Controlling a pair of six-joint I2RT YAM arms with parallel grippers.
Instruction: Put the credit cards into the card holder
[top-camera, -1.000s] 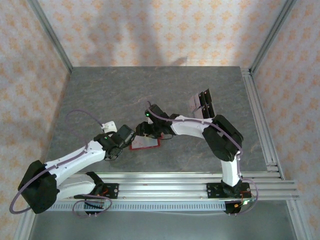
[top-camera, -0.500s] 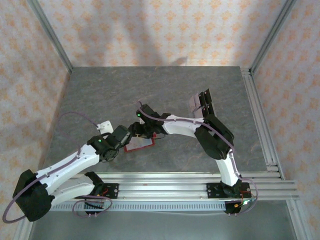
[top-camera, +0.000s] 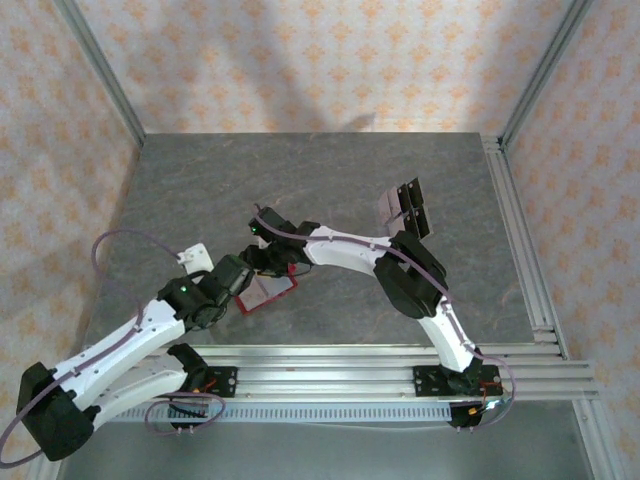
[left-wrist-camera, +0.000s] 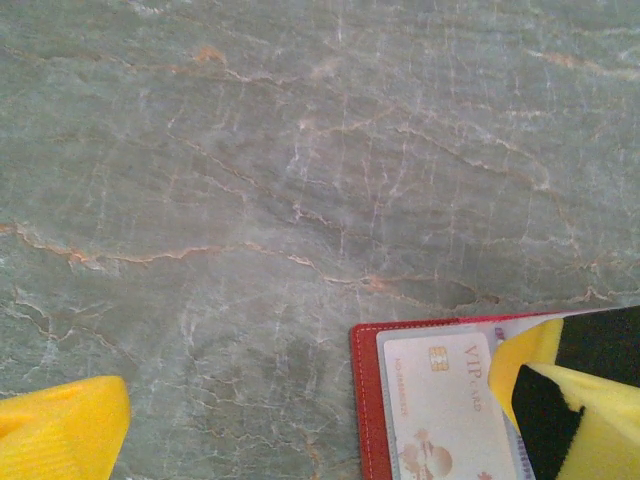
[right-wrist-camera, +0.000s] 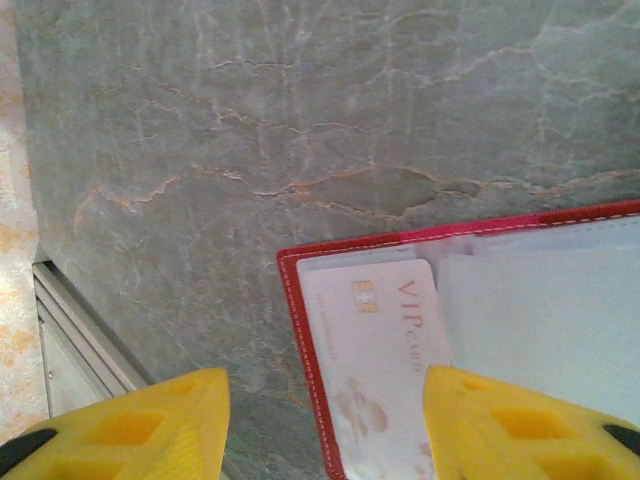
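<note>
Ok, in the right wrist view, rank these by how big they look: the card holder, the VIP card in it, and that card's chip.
1. card holder, though the frame cuts it off
2. VIP card
3. chip

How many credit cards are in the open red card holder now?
1. One VIP card sits in a pocket of the card holder, beside its red edge. Others may be hidden under the pale lining.

Soft even light, perhaps slight blur
</note>
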